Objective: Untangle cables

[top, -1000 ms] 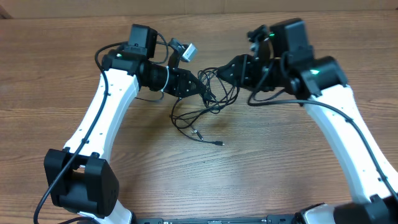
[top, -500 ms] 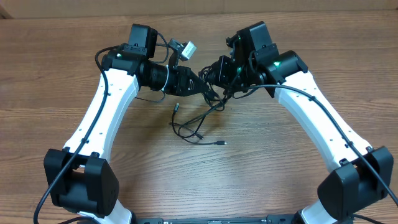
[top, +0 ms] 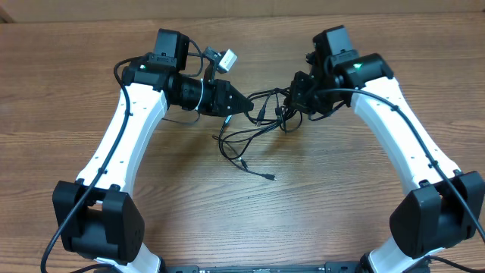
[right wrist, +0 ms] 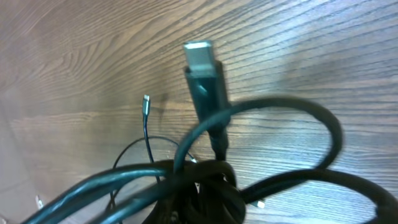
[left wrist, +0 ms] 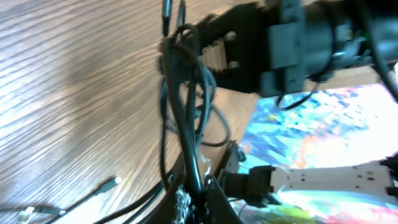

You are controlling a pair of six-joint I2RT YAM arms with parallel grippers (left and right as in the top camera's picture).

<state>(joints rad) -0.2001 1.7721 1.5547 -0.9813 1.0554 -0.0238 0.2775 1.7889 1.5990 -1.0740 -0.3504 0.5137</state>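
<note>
The cables [top: 267, 115] are thin black cords, drawn between my two grippers above the table, with loose loops [top: 241, 144] trailing toward me. My left gripper [top: 248, 108] is shut on one black cord; in the left wrist view that cord [left wrist: 186, 124] runs out from between the fingers [left wrist: 214, 199] toward the other arm. My right gripper [top: 291, 101] is shut on a knotted bunch of cables [right wrist: 208, 186], which hides its fingertips. A silver plug [right wrist: 199, 53] sticks up from that bunch.
Two small plug tips [top: 270, 177] [top: 244, 161] hang over the wooden table [top: 341, 197] below the tangle. A grey-white block [top: 225, 60] sits behind the left gripper. Both white arms reach in from the near corners.
The right gripper came down beside the left gripper, shut on the cables and moved slightly right. The trailing loops shifted slightly right. The left arm barely moved.
</note>
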